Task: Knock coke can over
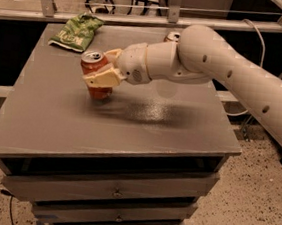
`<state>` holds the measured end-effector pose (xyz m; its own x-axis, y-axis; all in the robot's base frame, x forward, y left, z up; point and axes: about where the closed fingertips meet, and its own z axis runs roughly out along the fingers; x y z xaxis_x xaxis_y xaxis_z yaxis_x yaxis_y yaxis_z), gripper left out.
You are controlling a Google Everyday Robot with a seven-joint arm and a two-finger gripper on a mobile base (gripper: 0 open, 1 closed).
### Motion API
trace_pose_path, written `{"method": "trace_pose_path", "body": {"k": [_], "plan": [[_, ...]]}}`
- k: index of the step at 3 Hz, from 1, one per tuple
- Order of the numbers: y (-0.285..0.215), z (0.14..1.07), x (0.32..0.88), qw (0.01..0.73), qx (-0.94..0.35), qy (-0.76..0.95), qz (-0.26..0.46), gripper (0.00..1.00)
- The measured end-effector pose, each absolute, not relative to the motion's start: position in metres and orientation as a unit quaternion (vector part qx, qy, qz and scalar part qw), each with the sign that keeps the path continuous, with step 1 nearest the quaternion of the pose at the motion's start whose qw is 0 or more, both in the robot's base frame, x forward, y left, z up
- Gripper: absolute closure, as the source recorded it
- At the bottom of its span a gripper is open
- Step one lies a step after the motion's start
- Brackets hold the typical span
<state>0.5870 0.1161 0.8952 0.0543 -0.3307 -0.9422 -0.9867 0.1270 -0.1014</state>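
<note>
The coke can [95, 69], red with a silver top, is held just above the grey table [54, 120] left of centre, its top leaning slightly to the left. My gripper [106, 66] is at the can's right side, reaching in from the right on a white arm [221, 62]. It is closing on the can. One cream finger [100, 79] lies across the can's front and the other sits behind its right shoulder. The can's middle is hidden by the front finger.
A green snack bag [76, 31] lies at the table's far left corner. Another can's top [171, 36] peeks out behind my arm at the far edge. Drawers are below the tabletop. A rail and office chairs stand behind.
</note>
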Motion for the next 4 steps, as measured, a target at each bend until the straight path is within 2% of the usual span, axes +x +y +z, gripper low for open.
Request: {"method": "trace_pose_path", "body": {"k": [1, 4], "plan": [[0.109, 0.905, 0.596, 0.426, -0.630, 0.575, 0.302, 1.00], [0.086, 0.863, 0.578, 0.236, -0.817, 0.510, 0.125, 1.00]]}}
